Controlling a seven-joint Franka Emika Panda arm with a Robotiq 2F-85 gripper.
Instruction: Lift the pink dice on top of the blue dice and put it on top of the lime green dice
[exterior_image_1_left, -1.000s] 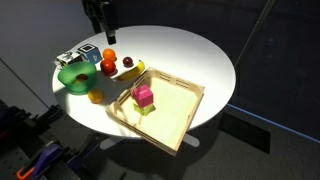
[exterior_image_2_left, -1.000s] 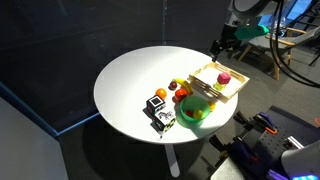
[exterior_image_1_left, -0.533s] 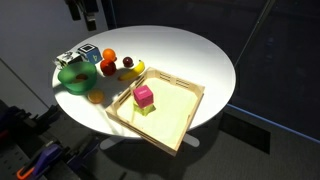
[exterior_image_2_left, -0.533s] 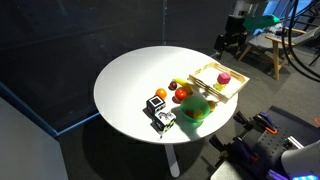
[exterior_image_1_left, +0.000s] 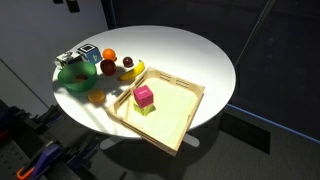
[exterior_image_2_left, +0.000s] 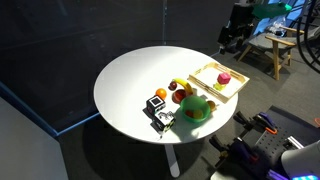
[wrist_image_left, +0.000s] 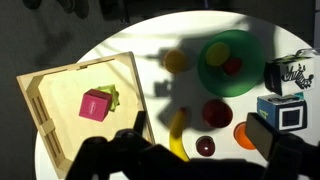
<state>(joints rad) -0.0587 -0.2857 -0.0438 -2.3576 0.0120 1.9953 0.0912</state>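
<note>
The pink dice (wrist_image_left: 95, 105) rests on the lime green dice (wrist_image_left: 112, 96) inside the wooden tray (wrist_image_left: 60, 80); only an edge of the lime cube peeks out. Both exterior views show the same stack (exterior_image_1_left: 144, 96) (exterior_image_2_left: 224, 77). The blue dice (wrist_image_left: 283, 113) stands alone on the table by the fruit, with nothing on it. My gripper (wrist_image_left: 197, 138) is open and empty, high above the table, its dark fingers (wrist_image_left: 268, 135) framing the fruit. In an exterior view it hangs beyond the table's far edge (exterior_image_2_left: 230, 40).
A green bowl (wrist_image_left: 228, 62) holds two fruits. Around it lie a banana (wrist_image_left: 178, 135), a red fruit (wrist_image_left: 217, 112), a dark plum (wrist_image_left: 205, 146), an orange (wrist_image_left: 245, 133) and a black-and-white cube (wrist_image_left: 290, 73). The round white table (exterior_image_1_left: 190, 50) stands by a chair (exterior_image_2_left: 262, 45).
The arm has risen and drawn back from the table, nearly out of one exterior view. The pink dice and everything else on the table have stayed put.
</note>
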